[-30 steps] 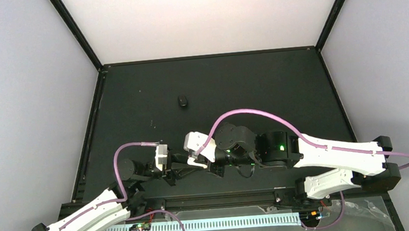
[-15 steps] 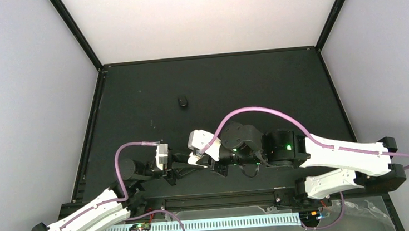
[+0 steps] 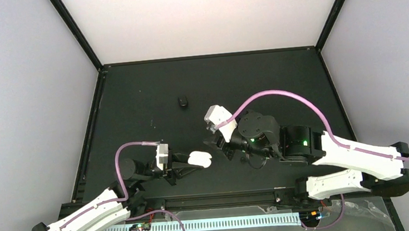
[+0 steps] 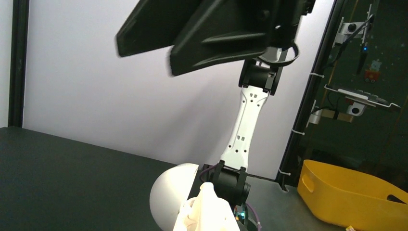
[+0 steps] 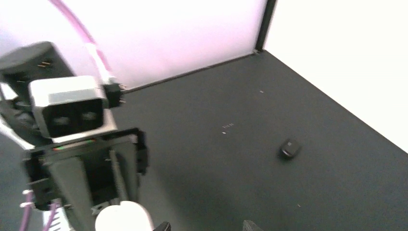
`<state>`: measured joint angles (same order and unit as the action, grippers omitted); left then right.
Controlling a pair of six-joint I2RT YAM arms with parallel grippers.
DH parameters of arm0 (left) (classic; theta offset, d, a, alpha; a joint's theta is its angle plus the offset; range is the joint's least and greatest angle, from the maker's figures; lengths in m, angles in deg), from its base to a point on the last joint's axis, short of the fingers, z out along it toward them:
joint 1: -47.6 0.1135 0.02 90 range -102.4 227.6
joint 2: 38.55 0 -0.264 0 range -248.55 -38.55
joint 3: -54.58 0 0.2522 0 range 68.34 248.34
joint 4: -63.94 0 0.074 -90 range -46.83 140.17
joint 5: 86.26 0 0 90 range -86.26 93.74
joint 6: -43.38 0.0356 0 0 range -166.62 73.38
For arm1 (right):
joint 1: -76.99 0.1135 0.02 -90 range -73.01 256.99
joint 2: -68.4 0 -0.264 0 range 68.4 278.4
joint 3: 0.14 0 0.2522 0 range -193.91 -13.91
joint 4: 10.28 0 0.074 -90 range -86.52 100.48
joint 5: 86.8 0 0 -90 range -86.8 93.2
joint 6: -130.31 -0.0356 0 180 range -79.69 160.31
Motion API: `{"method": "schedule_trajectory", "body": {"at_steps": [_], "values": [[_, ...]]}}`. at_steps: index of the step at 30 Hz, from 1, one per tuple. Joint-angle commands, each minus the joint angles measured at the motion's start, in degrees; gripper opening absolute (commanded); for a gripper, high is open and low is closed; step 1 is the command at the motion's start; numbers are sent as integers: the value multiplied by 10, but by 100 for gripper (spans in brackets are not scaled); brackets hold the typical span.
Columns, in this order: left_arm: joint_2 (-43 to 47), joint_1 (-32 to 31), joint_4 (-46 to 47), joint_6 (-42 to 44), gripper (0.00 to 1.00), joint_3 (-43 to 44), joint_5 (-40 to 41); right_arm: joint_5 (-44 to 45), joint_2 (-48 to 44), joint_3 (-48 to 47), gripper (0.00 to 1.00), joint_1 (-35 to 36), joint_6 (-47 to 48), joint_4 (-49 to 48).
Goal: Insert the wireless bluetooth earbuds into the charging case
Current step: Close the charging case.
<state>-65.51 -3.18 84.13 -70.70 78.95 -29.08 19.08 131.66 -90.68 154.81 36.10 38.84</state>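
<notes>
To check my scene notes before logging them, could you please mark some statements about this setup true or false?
1. The left gripper holds a white case. True.
2. The right gripper is clamped on the white case. False: its jaws stand open with nothing between them, apart from the case.
3. A small black object lies on the table, beyond both grippers. True.
4. A yellow bin stands on the table. False: it sits outside the enclosure frame.

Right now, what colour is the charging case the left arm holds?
White charging case, clearest in top external view.
</notes>
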Motion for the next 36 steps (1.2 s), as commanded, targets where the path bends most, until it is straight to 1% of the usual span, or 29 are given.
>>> {"method": "schedule_trajectory", "body": {"at_steps": [1, 8, 14, 36], "values": [[12, -5, 19, -3, 1, 7, -7, 49, -3, 22, 39, -27, -39, 2], [13, -4, 41, -15, 2, 5, -17, 16, 23, 28, 39, -34, -41, 15], [14, -5, 39, -15, 2, 4, -18, -26, 30, 27, 40, -33, -33, 14], [12, -4, 43, -14, 2, 3, -15, -64, 42, 28, 40, -33, -25, 22]]}}
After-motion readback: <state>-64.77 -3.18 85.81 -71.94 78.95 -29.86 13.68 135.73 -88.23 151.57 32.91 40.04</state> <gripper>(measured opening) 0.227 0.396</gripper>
